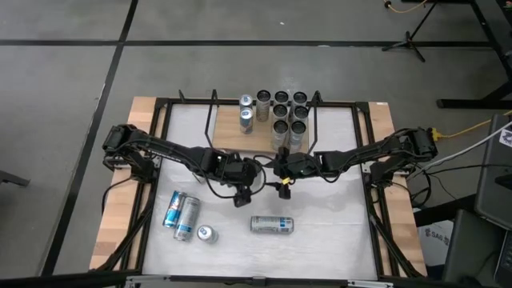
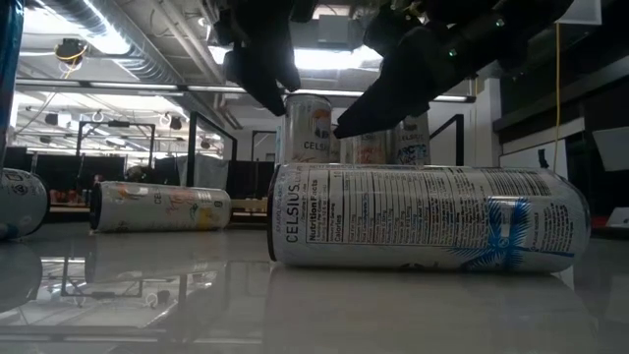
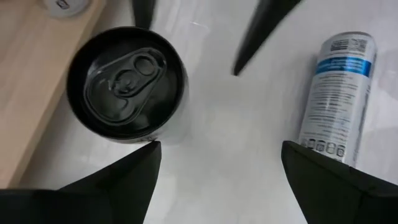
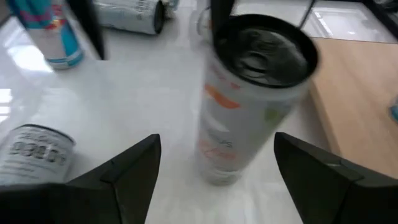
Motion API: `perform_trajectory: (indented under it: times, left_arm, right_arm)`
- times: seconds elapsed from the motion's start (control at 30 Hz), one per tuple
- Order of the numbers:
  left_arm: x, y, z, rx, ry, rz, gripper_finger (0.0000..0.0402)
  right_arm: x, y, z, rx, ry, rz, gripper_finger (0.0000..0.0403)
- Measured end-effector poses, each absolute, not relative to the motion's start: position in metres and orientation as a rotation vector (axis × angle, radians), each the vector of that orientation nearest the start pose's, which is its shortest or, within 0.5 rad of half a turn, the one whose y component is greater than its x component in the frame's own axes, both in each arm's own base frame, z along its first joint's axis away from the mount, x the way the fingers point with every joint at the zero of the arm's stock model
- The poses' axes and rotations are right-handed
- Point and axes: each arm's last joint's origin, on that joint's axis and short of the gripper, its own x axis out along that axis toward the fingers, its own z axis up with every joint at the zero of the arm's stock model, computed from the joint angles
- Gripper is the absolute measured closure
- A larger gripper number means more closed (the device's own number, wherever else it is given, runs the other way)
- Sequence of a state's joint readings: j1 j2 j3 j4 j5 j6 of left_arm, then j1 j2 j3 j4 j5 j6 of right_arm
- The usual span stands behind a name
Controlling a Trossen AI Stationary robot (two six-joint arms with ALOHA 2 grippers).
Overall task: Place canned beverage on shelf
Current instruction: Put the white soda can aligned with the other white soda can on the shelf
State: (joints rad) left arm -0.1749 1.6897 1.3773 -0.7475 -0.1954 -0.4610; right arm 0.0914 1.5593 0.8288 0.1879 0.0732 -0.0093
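A white can with a black top stands upright on the white table, right beside the near edge of the shelf's wooden board. My left gripper hovers above it, open and pointing steeply down, with the can just ahead of one fingertip. My right gripper is open too, and comes at the can from the table's right, slanting down. The can stands ahead of its fingers. The shelf at the table's far middle carries several upright cans.
One can lies on its side near the table's front, below the grippers. Two cans lie at the front left, with one upright can beside them. The shelf's black end loops rise beside the board.
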Motion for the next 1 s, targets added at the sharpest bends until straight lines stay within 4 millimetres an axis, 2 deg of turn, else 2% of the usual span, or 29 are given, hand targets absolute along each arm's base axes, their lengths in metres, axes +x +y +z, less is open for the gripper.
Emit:
perform_trajectory:
  times: [0.27,0.7,1.0]
  left_arm:
    - [0.346,-0.051,0.263,-0.185,1.008,0.278,0.0078]
    - [0.348,-0.037,0.263,-0.149,0.991,0.346,0.0078]
    - [0.337,-0.036,0.266,-0.123,1.067,0.34,0.0078]
  right_arm:
    - [0.321,0.03,0.199,-0.049,0.538,0.134,0.01]
    - [0.321,0.031,0.199,-0.071,0.532,0.153,0.01]
    - [0.315,0.03,0.204,-0.072,0.558,0.152,0.01]
